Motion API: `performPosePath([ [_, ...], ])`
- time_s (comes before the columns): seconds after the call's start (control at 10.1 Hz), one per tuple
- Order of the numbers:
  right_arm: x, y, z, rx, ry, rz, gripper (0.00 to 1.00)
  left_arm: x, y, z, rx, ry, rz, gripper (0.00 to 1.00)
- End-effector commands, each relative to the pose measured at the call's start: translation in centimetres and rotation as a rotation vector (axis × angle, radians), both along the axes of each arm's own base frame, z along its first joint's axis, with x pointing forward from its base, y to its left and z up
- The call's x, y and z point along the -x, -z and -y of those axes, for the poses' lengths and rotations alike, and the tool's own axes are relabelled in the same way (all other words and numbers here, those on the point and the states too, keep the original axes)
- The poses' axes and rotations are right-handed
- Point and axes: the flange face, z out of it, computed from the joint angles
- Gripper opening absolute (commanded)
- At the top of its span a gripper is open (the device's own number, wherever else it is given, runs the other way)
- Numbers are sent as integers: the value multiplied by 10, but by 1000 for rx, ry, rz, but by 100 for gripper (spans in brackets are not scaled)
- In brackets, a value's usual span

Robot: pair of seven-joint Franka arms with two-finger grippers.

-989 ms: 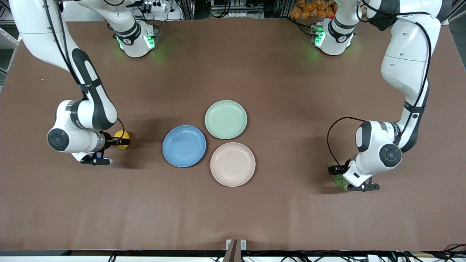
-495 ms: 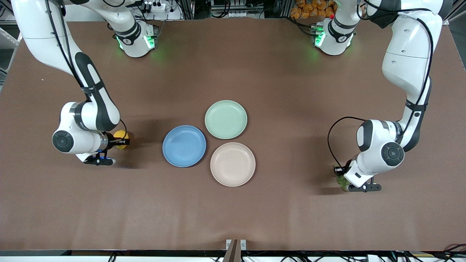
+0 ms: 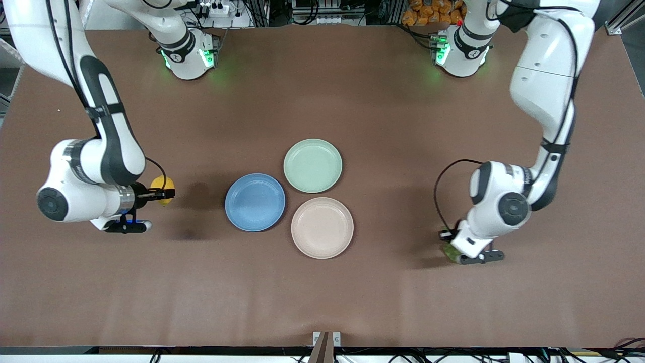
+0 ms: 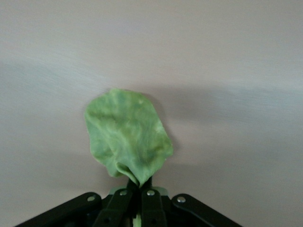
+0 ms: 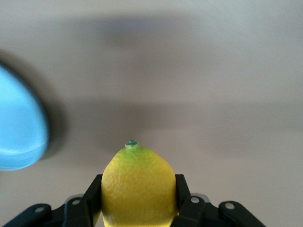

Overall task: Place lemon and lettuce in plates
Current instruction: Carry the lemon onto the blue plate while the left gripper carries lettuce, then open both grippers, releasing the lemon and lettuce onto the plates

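Observation:
My right gripper [image 3: 162, 193] is shut on the yellow lemon [image 3: 162, 183], held above the table toward the right arm's end, beside the blue plate [image 3: 255, 202]. In the right wrist view the lemon [image 5: 137, 187] sits between the fingers [image 5: 92, 194] and the blue plate's rim [image 5: 21, 127] shows at the edge. My left gripper [image 3: 450, 250] is shut on the green lettuce leaf [image 3: 448, 252], held above the table toward the left arm's end. In the left wrist view the leaf [image 4: 127, 135] hangs from the closed fingers [image 4: 152, 198]. The cream-white plate [image 3: 322, 227] lies beside the blue one, bare.
A pale mint-green plate [image 3: 312, 165] lies farther from the front camera, close to the other two plates. The brown table [image 3: 322, 292] has open room around both grippers.
Both arms have lifted: the right gripper has risen with the lemon, and the left gripper has risen with the lettuce and shifted toward the plates.

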Motion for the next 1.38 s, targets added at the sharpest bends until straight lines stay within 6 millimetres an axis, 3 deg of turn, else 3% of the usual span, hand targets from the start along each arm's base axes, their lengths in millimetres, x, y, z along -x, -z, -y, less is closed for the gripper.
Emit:
performPosePath([
  [0.0,-4,-13,-74,-40,1,29,0,23,-36,78,-6,-86,19,0],
  [0.2,-6,-16,-127,-42,4,114,0,49,-56,168,27,-151,52,0],
  [0.3,-1,-13,-167,-39,-3,154,0,56,-65,193,51,-186,66,0],
  [0.49,1,5,-193,-34,16,182,0,64,-78,238,171,-278,129,0],
  [0.59,12,19,-223,-18,-3,177,0,72,-73,259,240,-308,154,0],
  [0.89,15,61,-237,-4,24,163,0,90,-40,299,401,-373,239,0],
  [0.99,17,66,-238,-5,26,151,0,89,-36,297,403,-371,245,84],
  [1.09,17,66,-238,-5,26,151,15,88,-39,297,401,-362,254,100],
  [1.19,18,70,-239,-5,32,145,64,85,-50,295,407,-358,269,100],
  [1.29,19,72,-241,7,56,143,100,81,-72,293,420,-358,290,100],
])
